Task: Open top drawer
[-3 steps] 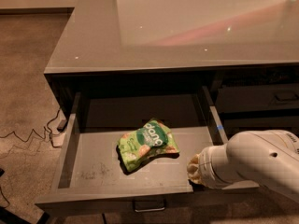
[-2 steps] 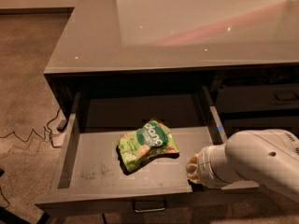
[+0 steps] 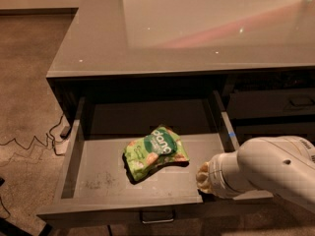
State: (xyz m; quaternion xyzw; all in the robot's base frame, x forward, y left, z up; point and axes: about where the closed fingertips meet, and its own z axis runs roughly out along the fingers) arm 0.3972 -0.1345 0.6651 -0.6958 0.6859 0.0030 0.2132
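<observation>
The top drawer (image 3: pixel 101 173) stands pulled out, grey tray showing, gripper (image 3: pixel 203 177) at its front right, grip unreadable.

One top drawer (image 3: pixel 98 176), standing open, bearing one loop handle (image 3: pixel 157 215). One green snack bag (image 3: pixel 155 151) lying on its tray. One countertop (image 3: pixel 197 28) above. Two closed drawers (image 3: pixel 266 104) in the neighbouring stack. One cable (image 3: pixel 29 144) on the floor. One arm (image 3: pixel 266 168) ending in one gripper (image 3: pixel 203 177), placed over the tray's front right corner.
</observation>
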